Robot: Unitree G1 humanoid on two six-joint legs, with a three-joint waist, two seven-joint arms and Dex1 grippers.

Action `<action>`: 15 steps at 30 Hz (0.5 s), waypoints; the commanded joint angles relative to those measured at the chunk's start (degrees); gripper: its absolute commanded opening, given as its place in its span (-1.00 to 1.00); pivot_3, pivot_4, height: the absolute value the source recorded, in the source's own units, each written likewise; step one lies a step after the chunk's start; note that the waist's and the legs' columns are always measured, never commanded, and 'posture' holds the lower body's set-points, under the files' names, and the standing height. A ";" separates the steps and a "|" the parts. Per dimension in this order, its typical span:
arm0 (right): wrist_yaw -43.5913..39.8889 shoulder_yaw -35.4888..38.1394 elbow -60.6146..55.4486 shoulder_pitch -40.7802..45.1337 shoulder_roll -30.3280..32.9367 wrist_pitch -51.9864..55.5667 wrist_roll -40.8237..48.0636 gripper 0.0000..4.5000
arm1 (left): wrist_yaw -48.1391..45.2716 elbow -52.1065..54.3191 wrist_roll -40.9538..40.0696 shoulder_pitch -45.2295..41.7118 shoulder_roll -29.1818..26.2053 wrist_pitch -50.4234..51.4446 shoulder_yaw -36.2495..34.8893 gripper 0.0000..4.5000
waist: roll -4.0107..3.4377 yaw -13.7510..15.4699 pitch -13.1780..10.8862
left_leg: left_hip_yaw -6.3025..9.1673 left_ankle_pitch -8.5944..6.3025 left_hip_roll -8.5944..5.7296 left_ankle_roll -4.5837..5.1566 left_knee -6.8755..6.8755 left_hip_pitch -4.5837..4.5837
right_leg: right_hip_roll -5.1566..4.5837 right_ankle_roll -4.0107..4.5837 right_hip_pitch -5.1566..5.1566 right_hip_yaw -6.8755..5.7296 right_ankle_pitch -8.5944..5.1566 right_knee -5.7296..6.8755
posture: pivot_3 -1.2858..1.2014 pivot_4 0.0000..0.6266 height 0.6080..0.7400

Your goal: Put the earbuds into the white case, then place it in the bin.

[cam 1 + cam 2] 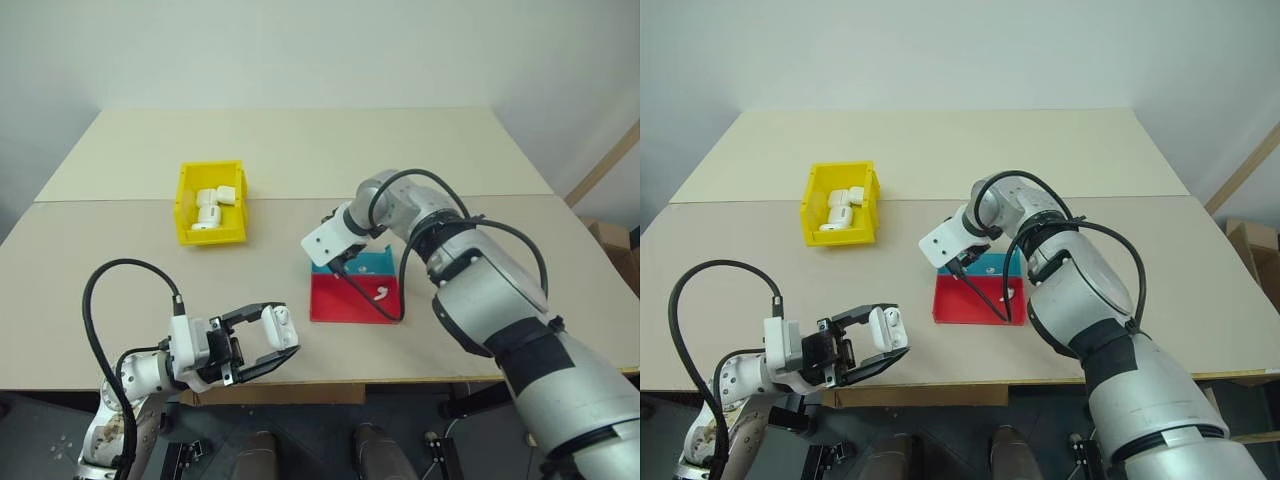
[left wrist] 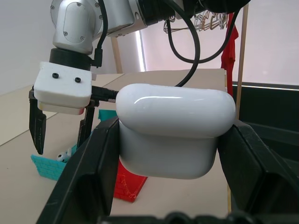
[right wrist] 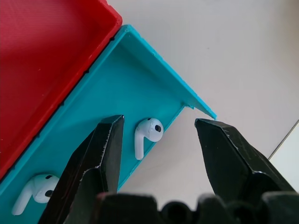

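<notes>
left gripper (image 1: pixel 268 342) pinches the white case (image 1: pixel 281 325); right gripper (image 3: pixel 159 135), fingers spread, hovers over an earbud (image 3: pixel 147 134), apparently in the tray's (image 3: pixel 140 70) blue compartment.

Head eyes overlook the table (image 1: pixel 300 150); wrist cameras sit close along each tool.

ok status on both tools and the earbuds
Left tool shut on white case. Right tool open over earbud in the blue tray. Nothing in the way.

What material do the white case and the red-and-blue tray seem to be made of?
The white case looks like glossy hard plastic: light glints on its smooth rounded top. The tray seems matte plastic, perhaps printed: its red and blue surfaces show a fine ribbed texture.
</notes>
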State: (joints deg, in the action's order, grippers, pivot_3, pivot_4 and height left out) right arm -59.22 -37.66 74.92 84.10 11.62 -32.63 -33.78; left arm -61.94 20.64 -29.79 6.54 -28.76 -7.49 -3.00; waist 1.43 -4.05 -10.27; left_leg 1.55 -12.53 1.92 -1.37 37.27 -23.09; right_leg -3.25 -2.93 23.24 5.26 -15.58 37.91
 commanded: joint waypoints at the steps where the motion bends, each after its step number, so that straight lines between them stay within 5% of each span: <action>1: 1.82 0.47 0.36 1.79 -0.61 0.67 -1.09 0.30 | 0.54 2.33 0.17 0.22 -0.14 -1.20 0.25 0.25 | 0.00 -0.02 0.00 | 0.00 0.00 0.00 0.00 0.00 0.00 | 0.00 0.00 0.00 0.00 0.00 0.00 | 0.03 -0.52 1.00; 15: 1.67 0.72 1.39 1.71 -1.45 3.25 -2.16 0.30 | 0.94 2.50 0.43 0.21 -0.41 -1.07 0.52 0.25 | 0.00 -0.04 0.00 | 0.00 0.00 0.00 0.00 -0.01 0.03 | 0.01 0.01 0.00 0.01 -0.01 0.03 | 0.03 -0.52 1.00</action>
State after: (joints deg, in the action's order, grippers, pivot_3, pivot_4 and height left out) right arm -57.39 -37.62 76.64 84.10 10.23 -30.14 -35.57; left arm -61.23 21.66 -29.23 6.89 -28.85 -7.48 -2.40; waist 1.42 -4.08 -10.27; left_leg 1.55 -12.53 1.92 -1.38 37.26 -23.06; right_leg -3.24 -2.92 23.24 5.27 -15.58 37.94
